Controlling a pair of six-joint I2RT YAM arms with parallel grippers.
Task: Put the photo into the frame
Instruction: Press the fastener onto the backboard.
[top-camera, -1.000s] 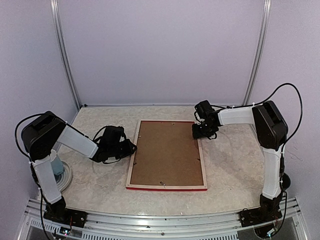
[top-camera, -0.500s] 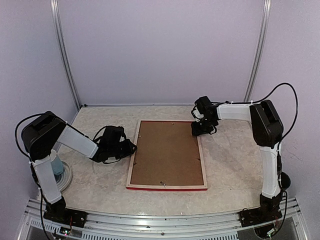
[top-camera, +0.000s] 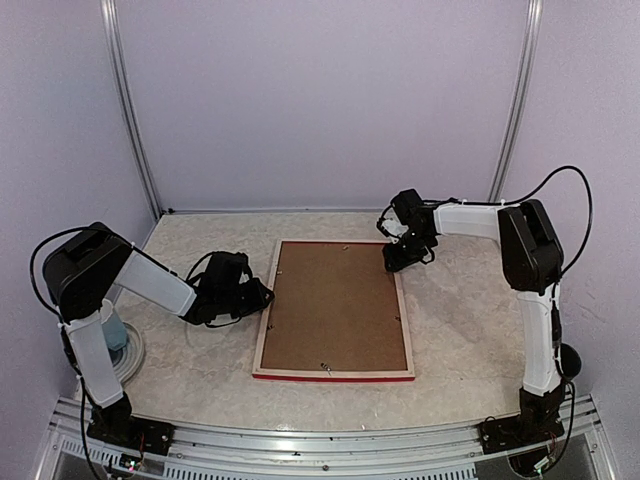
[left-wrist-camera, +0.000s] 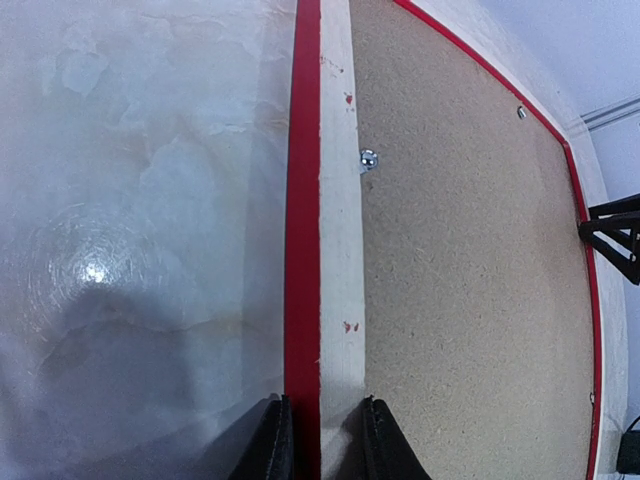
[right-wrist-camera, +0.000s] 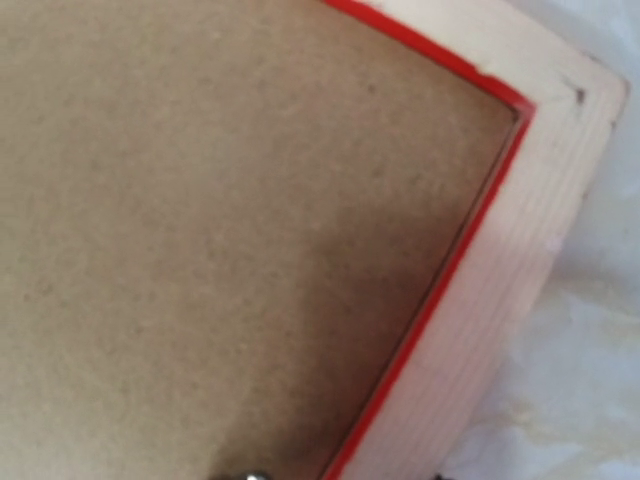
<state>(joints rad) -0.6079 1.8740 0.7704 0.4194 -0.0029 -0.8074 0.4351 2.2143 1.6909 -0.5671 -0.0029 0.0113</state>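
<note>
1. The frame (top-camera: 333, 375) lies face-down on the tabletop (top-camera: 460, 330), with the brown backing panel (top-camera: 333, 305) inside.
2. The left hand (left-wrist-camera: 322, 440) is clamped on the frame's left rail.
3. The right hand (top-camera: 395, 262) is at the frame's far right corner; its fingers are apart.

Frame (top-camera: 262, 335) is laid flat and face down near the middle of the table (top-camera: 470, 330), with the long sides running from the near edge toward the back wall. The pale wood back is turned up. Glossy red is seen only as thin lines along the rail edges and as a strip on the near short side. The opening is filled by a brown backing board (top-camera: 333, 305), seated flush inside the rails. A small shiny metal tab (left-wrist-camera: 368, 158) is seen at the inner edge of the left rail, and a few small red marks on that rail's wood.
</note>
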